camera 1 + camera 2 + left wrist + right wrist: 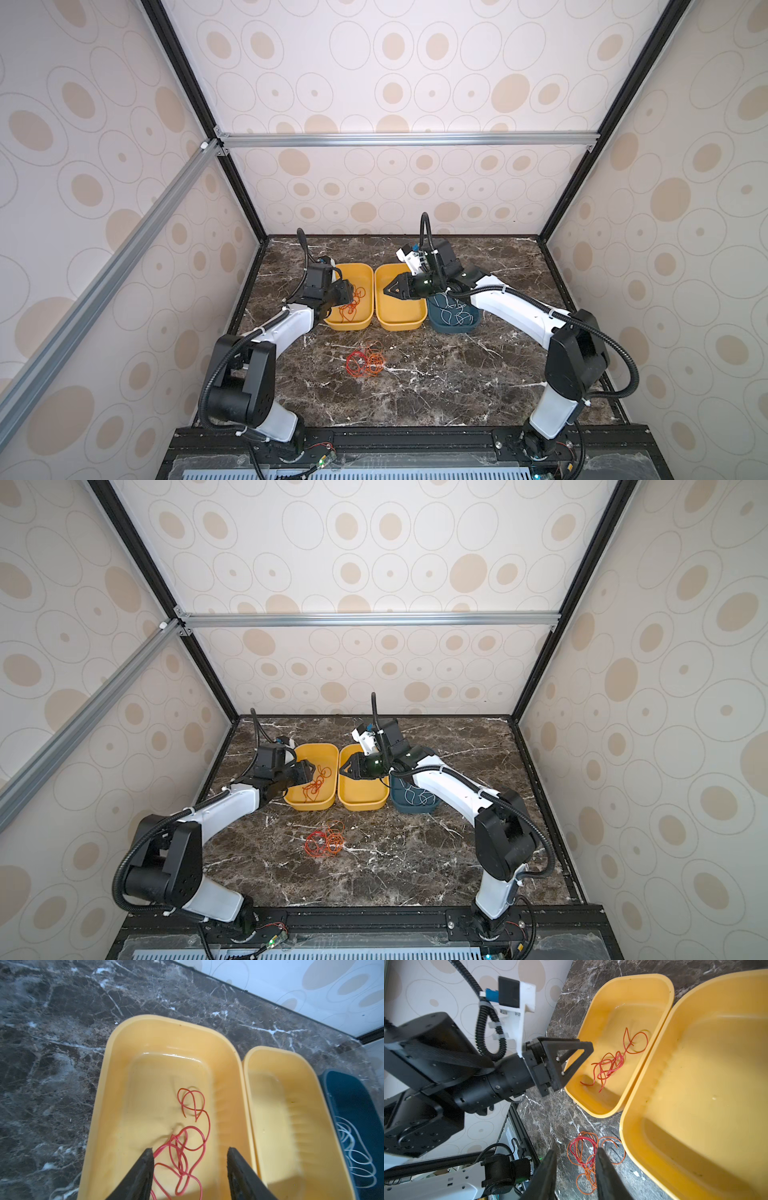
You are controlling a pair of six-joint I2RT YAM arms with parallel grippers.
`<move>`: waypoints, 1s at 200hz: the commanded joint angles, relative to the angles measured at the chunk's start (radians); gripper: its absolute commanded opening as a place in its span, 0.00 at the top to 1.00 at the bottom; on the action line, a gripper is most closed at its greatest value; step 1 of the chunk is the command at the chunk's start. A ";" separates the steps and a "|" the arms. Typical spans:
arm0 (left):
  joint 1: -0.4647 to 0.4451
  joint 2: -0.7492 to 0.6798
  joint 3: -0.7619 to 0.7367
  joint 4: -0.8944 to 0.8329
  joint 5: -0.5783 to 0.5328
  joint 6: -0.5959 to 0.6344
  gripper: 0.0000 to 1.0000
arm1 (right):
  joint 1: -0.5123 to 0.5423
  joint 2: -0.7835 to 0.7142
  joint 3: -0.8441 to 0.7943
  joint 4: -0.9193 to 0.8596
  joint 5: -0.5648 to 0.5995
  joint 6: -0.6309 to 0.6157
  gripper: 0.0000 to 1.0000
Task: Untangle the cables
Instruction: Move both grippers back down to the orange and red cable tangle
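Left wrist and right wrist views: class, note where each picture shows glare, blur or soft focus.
Left wrist view: white glare streak on the yellow bin, along its inner end wall; marble table smears toward the edge; red cable crisp. Right wrist view: right gripper soft and dark, orange-and-red tangle behind it sharp.
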 commanded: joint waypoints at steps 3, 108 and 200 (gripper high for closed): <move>-0.006 -0.100 -0.018 -0.037 0.047 0.001 0.42 | -0.002 -0.060 -0.044 -0.054 0.016 -0.037 0.66; -0.225 -0.435 -0.305 -0.173 -0.073 -0.148 0.39 | 0.093 -0.115 -0.294 0.021 0.045 -0.045 0.56; -0.352 -0.555 -0.464 -0.256 -0.177 -0.270 0.39 | 0.252 0.004 -0.339 0.130 0.130 -0.022 0.52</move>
